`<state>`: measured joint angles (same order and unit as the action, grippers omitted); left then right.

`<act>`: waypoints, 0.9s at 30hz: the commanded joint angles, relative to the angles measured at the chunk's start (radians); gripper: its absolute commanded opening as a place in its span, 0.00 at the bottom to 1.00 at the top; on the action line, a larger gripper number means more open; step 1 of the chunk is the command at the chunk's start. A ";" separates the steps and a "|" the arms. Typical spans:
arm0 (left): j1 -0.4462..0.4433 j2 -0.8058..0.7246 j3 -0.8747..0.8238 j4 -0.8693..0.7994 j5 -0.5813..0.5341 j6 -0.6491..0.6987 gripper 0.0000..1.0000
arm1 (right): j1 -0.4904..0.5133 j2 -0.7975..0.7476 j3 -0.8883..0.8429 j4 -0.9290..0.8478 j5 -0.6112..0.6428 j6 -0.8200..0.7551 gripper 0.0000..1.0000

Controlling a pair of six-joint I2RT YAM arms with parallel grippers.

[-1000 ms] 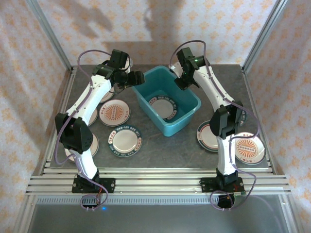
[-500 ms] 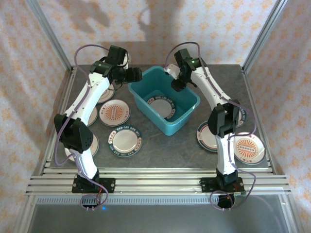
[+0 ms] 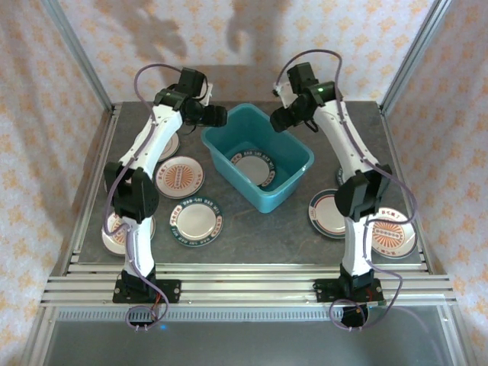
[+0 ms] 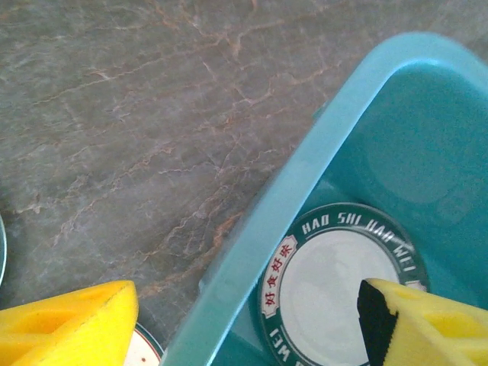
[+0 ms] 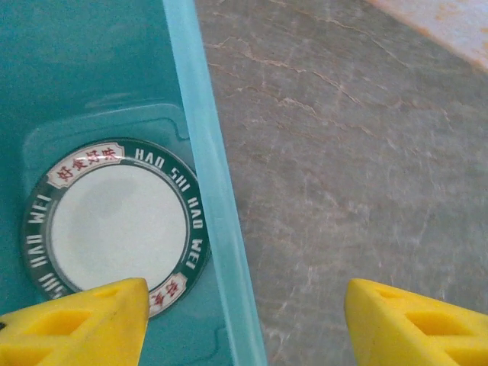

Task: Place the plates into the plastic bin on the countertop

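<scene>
Arms are reaching from the near edge of the countertop (image 3: 267, 240) toward the plastic bin (image 3: 284, 185), which is sitting askew around the middle, nearer the far edge, in the overhead view. One green-rimmed plate (image 3: 254, 168) is lying flat on the bin's floor. The left gripper (image 3: 216, 116) is hovering at the bin's far-left side and the right gripper (image 3: 278, 120) over its far-right side, with neither one carrying anything. On the countertop's left half a red-orange plate (image 3: 179, 177) and a dark-rimmed plate (image 3: 196, 222) are lying just beside each other. Toward the right edge a pale plate (image 3: 329, 213) and a second red-orange plate (image 3: 393, 232) are resting nearer the front (other plates are peeking out from behind the arms).

Through the left wrist camera, the left gripper (image 4: 248, 305) is standing wide open and empty, its yellow fingers (image 4: 69, 328) showing one to each side of the plastic bin's rim (image 4: 305, 175). The green-rimmed plate (image 4: 343, 282) is lying inside, partly under the right-hand finger, and veined countertop (image 4: 137, 114) is spreading outside the wall.

Through the right wrist camera, the right gripper (image 5: 244, 305) is likewise gaping wide with nothing between its yellow fingers (image 5: 76, 320) — again one to each side of the rim (image 5: 206, 152). The green-rimmed plate (image 5: 114, 217) is lying flat close against that wall, and bare countertop (image 5: 343, 152) is stretching away beyond it.
</scene>
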<state>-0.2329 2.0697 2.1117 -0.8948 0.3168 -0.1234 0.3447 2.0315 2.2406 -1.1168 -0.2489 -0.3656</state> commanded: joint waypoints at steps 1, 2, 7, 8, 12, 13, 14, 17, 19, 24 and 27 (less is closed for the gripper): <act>0.007 0.035 0.068 -0.047 0.049 0.091 0.78 | -0.026 -0.162 -0.108 -0.069 -0.008 0.217 0.68; 0.006 0.048 0.084 -0.057 0.043 0.094 0.78 | -0.029 -0.205 -0.164 -0.075 -0.006 0.252 0.70; 0.007 0.104 0.140 -0.107 0.013 0.087 0.74 | -0.047 -0.435 -0.462 -0.048 -0.017 0.426 0.70; 0.007 0.105 0.137 -0.106 0.014 0.076 0.73 | -0.052 -0.475 -0.521 -0.034 -0.022 0.471 0.71; 0.007 0.075 0.070 -0.071 0.024 0.029 0.64 | -0.056 -0.559 -0.679 0.033 -0.059 0.599 0.70; 0.007 0.063 0.045 -0.056 0.027 0.020 0.62 | -0.057 -0.561 -0.703 0.054 -0.080 0.619 0.70; 0.007 0.050 0.016 -0.041 0.026 0.010 0.59 | -0.056 -0.557 -0.719 0.074 -0.100 0.639 0.69; 0.007 0.014 -0.057 -0.009 0.033 -0.012 0.55 | -0.056 -0.528 -0.726 0.086 -0.128 0.673 0.67; 0.007 -0.011 -0.100 0.015 0.042 -0.024 0.54 | -0.057 -0.511 -0.730 0.086 -0.121 0.675 0.66; 0.006 -0.068 -0.191 0.054 0.068 -0.059 0.52 | -0.057 -0.440 -0.695 0.087 -0.113 0.661 0.64; 0.006 -0.116 -0.262 0.092 0.082 -0.082 0.50 | -0.058 -0.385 -0.644 0.078 -0.104 0.640 0.63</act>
<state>-0.2310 2.0377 1.8896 -0.8604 0.3672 -0.1680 0.2909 1.6066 1.5406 -1.0504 -0.3622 0.2771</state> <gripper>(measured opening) 0.502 0.634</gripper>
